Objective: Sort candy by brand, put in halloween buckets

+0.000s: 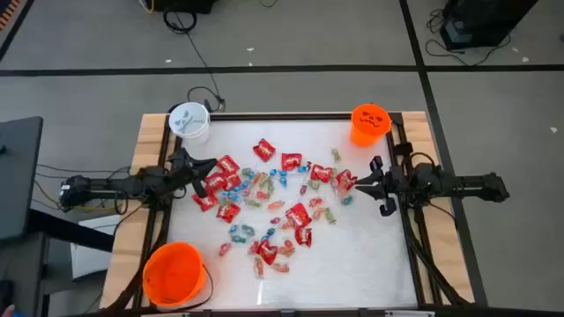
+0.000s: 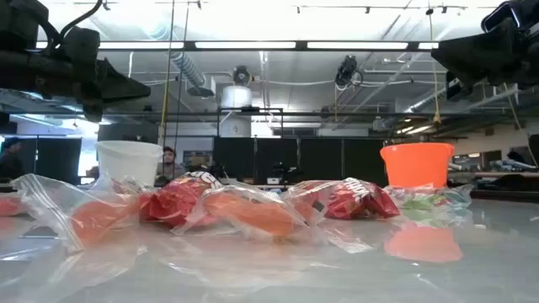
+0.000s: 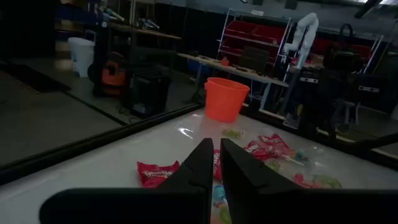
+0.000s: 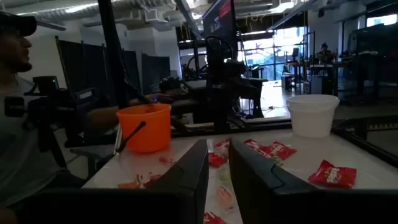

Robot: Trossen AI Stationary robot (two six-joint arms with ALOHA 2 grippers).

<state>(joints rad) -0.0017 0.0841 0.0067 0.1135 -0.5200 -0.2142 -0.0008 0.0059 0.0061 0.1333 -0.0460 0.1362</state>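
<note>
White tabletop (image 1: 352, 255) is filling the overhead picture, framed in wood, with workshop floor around it. Two dark arms are reaching in from left and right, likely poised to start sorting. The larger orange bucket (image 1: 174, 273) is sitting at the near left corner, the white bucket (image 1: 189, 121) far left, the small orange bucket (image 1: 371, 124) far right, kept at the edges for easy dropping. The candy (image 1: 269, 204) is lying scattered across the middle. The left gripper (image 1: 211, 165) is showing its fingers nearly together and empty; the right gripper (image 1: 359, 182), slightly parted, is holding nothing. The right wrist and low views are each showing a person beyond the table.
</note>
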